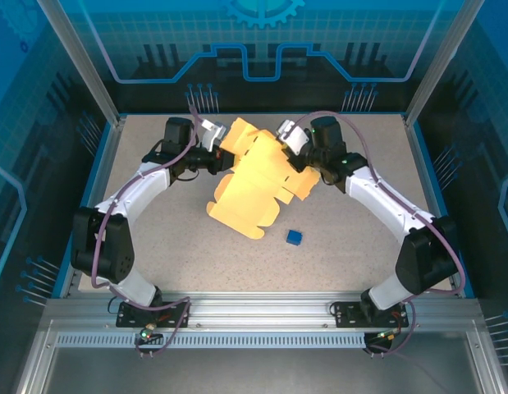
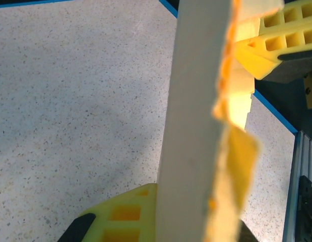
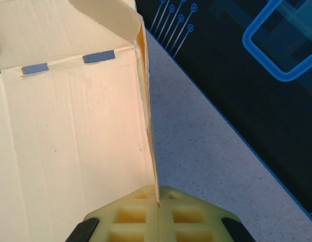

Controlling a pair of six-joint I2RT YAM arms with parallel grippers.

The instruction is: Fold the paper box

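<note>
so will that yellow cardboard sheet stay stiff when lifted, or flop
Probably floppy: the paper box is a thin sheet, seen edge-on at the left wrist. It should bend first along its scored creases, where one flap folds over. Likely light, being thin card.

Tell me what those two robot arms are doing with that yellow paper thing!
They are working on folding the paper box. The left gripper pinches one edge of the cardboard and the right gripper pinches the opposite edge, both shut on it. It is not a box yet: it is a partly bent sheet with its flaps sticking out. A small blue cube sits on the table nearby, untouched.
</note>
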